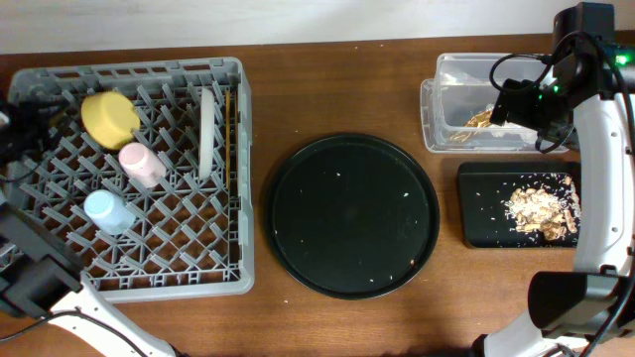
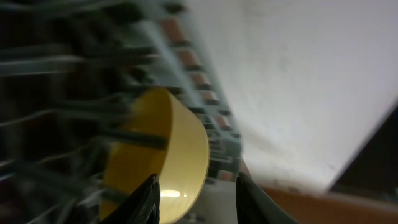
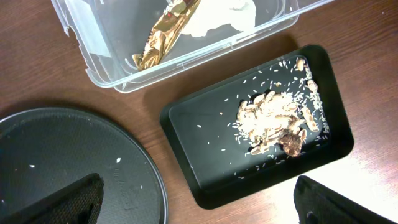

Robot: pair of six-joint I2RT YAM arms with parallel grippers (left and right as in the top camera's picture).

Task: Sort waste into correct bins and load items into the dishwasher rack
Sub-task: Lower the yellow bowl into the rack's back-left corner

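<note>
Large square grey plastic rack [image 1: 243, 178], left: holds yellow bowl [image 1: 109, 117] at its far corner, small pink cup [image 1: 142, 163], small light-blue cup [image 1: 107, 210] nearer, round grey plate [image 1: 206, 132] on edge, thin wooden chopsticks [image 1: 229, 134] beside it.
Clear rectangular plastic tub [image 1: 446, 129], far right: shiny gold-brown wrapper [image 1: 480, 118], crumpled white napkin [image 3: 224, 15].
Shallow black rectangular tray [image 1: 476, 213], near right: beige food scraps [image 1: 541, 206].
Left gripper [image 2: 199, 202]: fingers parted by the bowl's rim.
Right gripper [image 3: 199, 205]: spread wide, empty.

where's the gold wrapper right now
The gold wrapper lies inside the clear tub at the overhead view's upper right, beside the white napkin, just above the black tray.
</note>
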